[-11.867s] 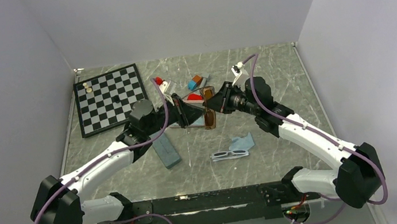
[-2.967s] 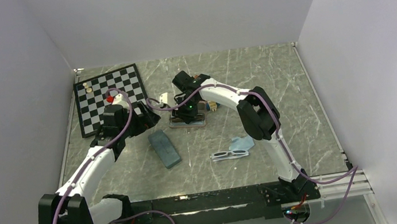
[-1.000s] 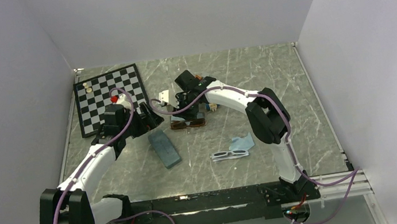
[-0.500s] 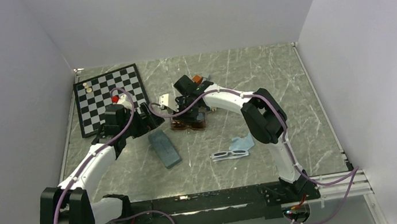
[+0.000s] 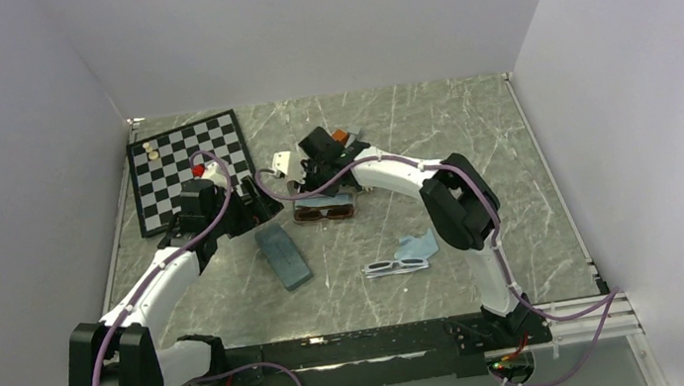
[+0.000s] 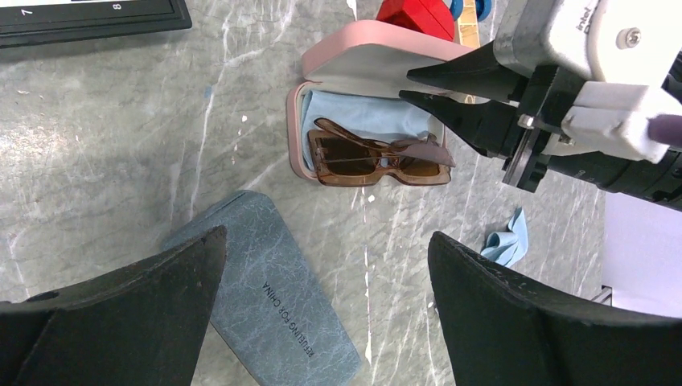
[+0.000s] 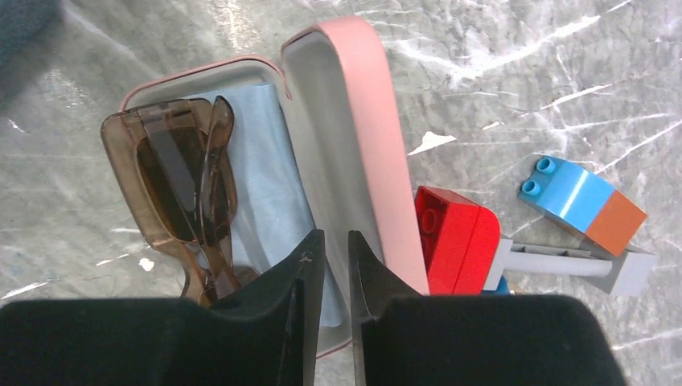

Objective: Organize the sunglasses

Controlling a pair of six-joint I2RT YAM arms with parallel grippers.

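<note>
Nearest our bases on the marbled grey worktop (image 5: 516, 180), the pale white-grey, dark-lensed sunglasses (image 5: 395, 266) are lying just beside a crumpled light blue cloth (image 5: 417, 245). Left of them, a slate-blue oblong case (image 5: 284, 257) is resting shut. Farther out, our left claw (image 6: 326, 237) is hovering with its fingers spread wide, holding nothing. Beyond it, the translucent reddish-brown sunglasses (image 6: 354, 161) are sitting folded in the open pink oblong case (image 6: 293, 129), on a blue lining cloth (image 7: 269, 185). Our right claw (image 7: 332, 235) is hanging over the lid, fingers almost together; we cannot tell whether it is gripping.
</note>
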